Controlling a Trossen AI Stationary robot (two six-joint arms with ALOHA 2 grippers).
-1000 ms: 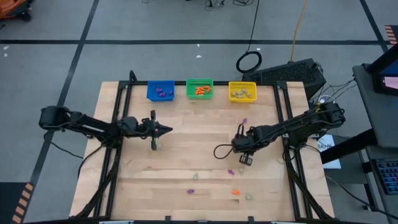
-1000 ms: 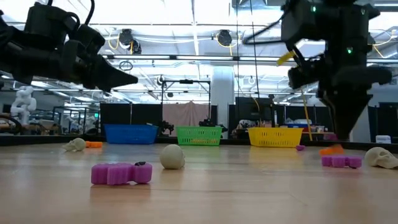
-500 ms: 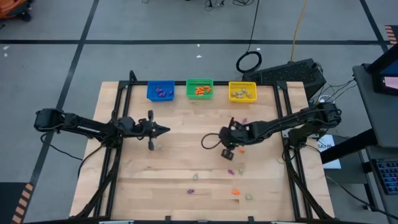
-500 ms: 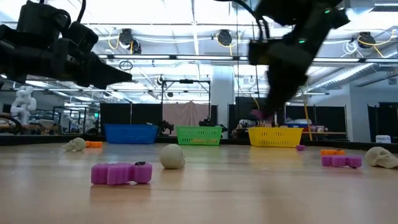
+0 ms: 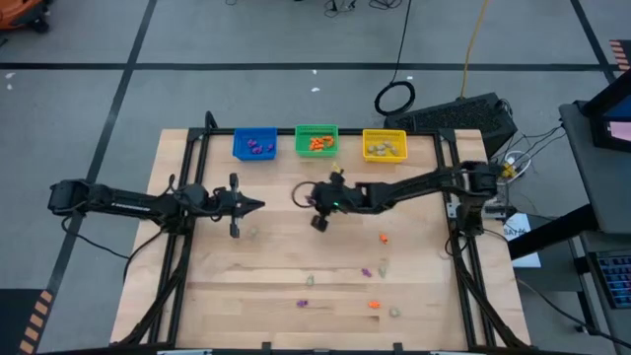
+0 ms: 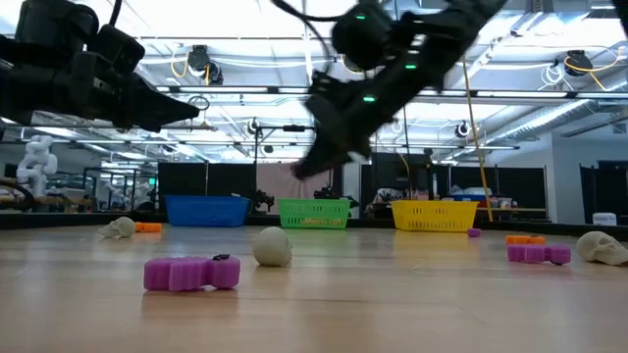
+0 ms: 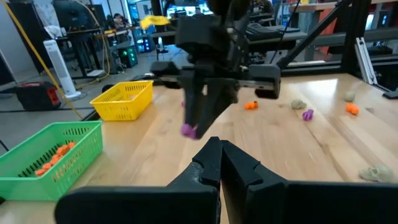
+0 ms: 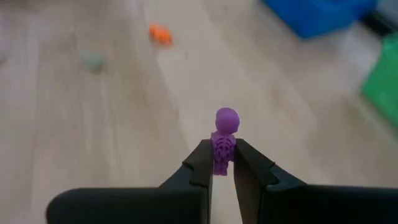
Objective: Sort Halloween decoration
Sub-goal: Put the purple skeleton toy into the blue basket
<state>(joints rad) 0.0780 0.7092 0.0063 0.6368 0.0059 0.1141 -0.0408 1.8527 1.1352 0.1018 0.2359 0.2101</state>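
Here the wooden table (image 5: 296, 266) fills the middle of the high view, with both dark arms reaching in from 9 and 3 o'clock. The right arm stretches far across toward the centre, and its right gripper (image 8: 219, 163) is clenched on a purple skeleton figure (image 8: 222, 140), whose round head sticks up above the fingertips. In the high view that gripper (image 5: 317, 205) hangs above the table just toward 6 o'clock from the green bin (image 5: 316, 140). The left gripper (image 5: 258, 206) waits over the table's 9 o'clock side, its fingers pressed together on nothing.

Three bins stand in a row along the 12 o'clock edge: the blue bin (image 5: 255, 144) holds purple pieces, the green one orange pieces, and the yellow bin (image 5: 384, 145) pale ones.

Loose trinkets lie toward 5 and 6 o'clock on the table: an orange piece (image 5: 382, 237), a purple piece (image 5: 366, 270), another purple piece (image 5: 304, 304), a second orange piece (image 5: 374, 305) and a pale piece (image 5: 395, 313). In the low view a purple trinket (image 6: 191, 273) and a pale skull (image 6: 272, 247) lie nearest the camera.
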